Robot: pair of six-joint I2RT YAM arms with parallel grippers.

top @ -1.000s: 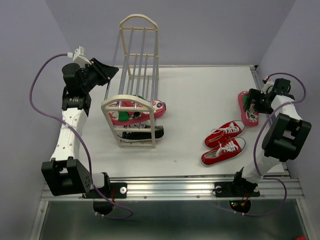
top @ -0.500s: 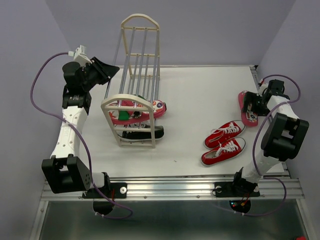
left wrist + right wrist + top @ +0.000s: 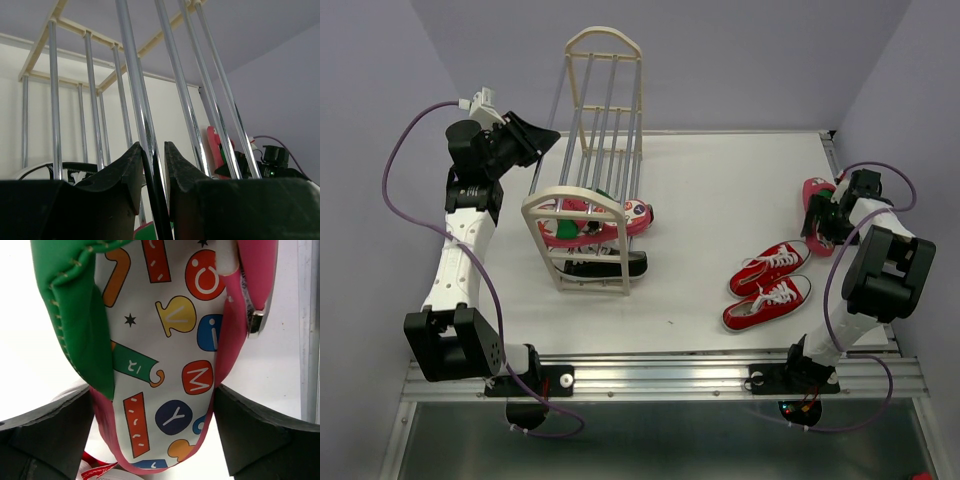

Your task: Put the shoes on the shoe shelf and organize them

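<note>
Closest to me, two red sneakers lie side by side on the counter, well to the right of the shoe shelf. A black sneaker sits low in the shelf, and a pink flip-flop rests on the row above it. Farther back, far to the shelf's right, the right hand has its fingers wide apart, one on each side of another pink flip-flop with letters. On the shelf's left side, the left hand is pinched tight on one thin rod of the shelf.
</note>
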